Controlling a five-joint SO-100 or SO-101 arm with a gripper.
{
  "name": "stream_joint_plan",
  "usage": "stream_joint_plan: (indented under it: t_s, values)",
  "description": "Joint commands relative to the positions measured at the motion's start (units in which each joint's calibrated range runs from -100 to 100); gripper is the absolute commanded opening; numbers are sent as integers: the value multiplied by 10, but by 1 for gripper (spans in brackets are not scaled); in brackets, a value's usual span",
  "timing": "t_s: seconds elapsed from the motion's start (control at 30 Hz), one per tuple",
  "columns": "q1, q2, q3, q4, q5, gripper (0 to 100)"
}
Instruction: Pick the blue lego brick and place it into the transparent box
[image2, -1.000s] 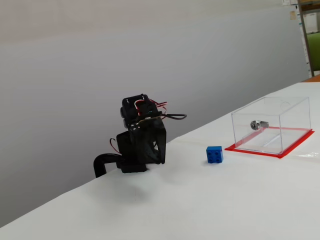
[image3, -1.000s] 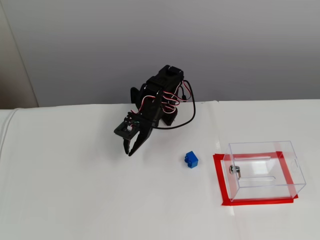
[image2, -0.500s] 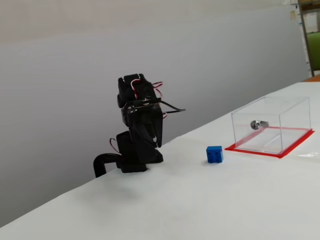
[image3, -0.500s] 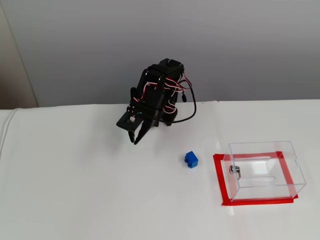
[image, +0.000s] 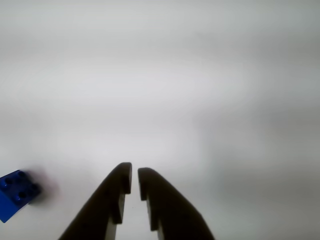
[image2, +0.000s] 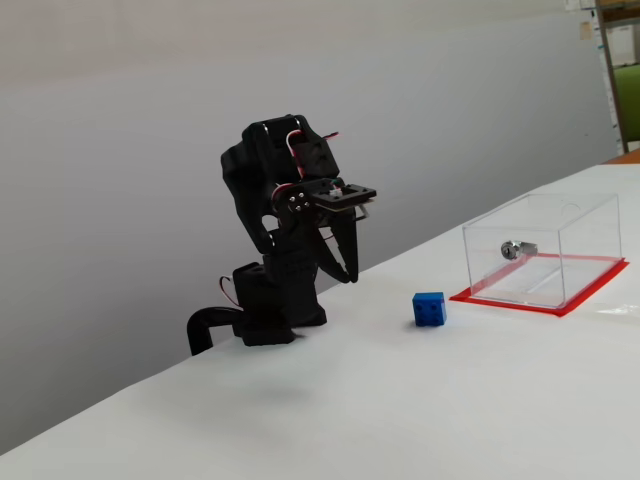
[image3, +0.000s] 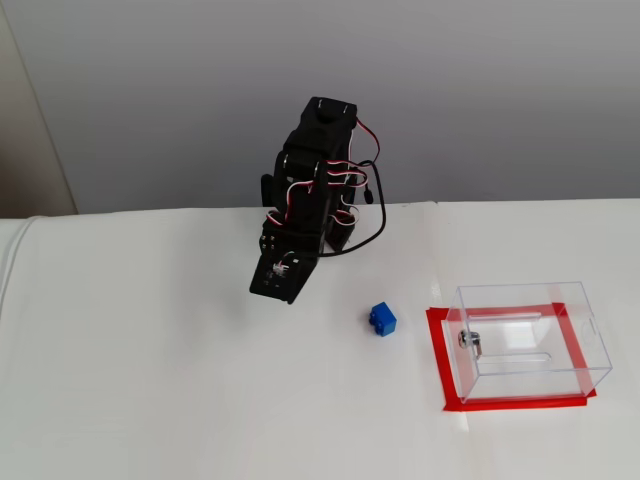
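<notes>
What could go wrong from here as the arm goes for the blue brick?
The fingers are nearly closed, with only a narrow gap, so unless they open they may knock the blue lego brick away instead of straddling it. In the wrist view the brick sits at the left edge, well off the gripper line. The brick also lies close to the transparent box, so a shove could push it against the wall.

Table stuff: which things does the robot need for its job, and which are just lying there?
Needed: the blue lego brick, the transparent box, the gripper.

Just there: the small silver lock on the box wall, red tape around the box, the white table.
</notes>
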Motion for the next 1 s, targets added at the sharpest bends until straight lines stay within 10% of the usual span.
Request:
stream_joint_plan:
  t_s: [0.0,0.97]
  values:
    - [-61,2,-32,1,3,1]
    - [-370,58,-113,124,-2,2]
